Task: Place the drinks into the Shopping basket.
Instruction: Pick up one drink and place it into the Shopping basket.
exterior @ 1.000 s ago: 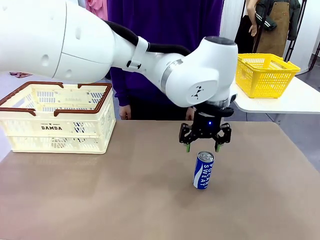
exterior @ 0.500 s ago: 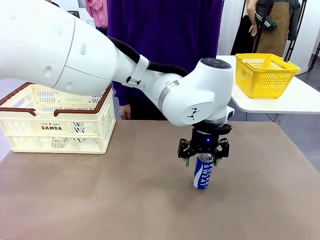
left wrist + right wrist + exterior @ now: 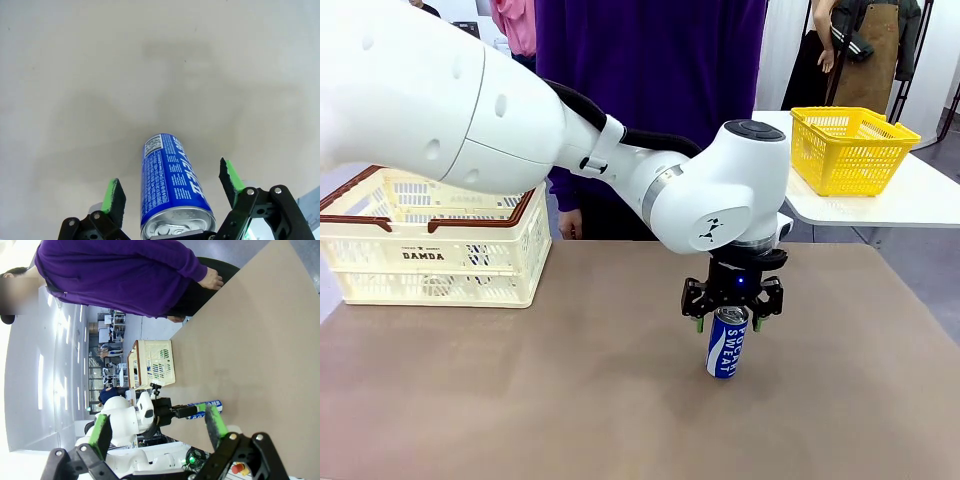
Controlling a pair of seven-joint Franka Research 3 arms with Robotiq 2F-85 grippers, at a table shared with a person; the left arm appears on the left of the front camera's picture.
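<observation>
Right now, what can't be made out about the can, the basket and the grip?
- Shopping basket interior: front view, near wall hides the floor, so contents unknown.
- Blue can base: left wrist view, hidden by the can's own body.
- Left gripper pad contact: jaws open around the can top; touch unclear.

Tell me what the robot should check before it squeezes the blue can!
1. Left gripper open: ok, both green pads stand apart with gaps to the can.
2. Blue metal can with white lettering between the pads: ok, its silver top sits between them in the left wrist view.
3. Can upright on the brown table: ok.
4. Pads low enough on the can: ok, they flank its upper part; how firm the grip will be, cannot tell.
5. Cream slotted plastic basket with brown rim ready: ok, it stands open on the table's left side.
6. Right gripper out of the way: ok, it is open and far from the can.
</observation>
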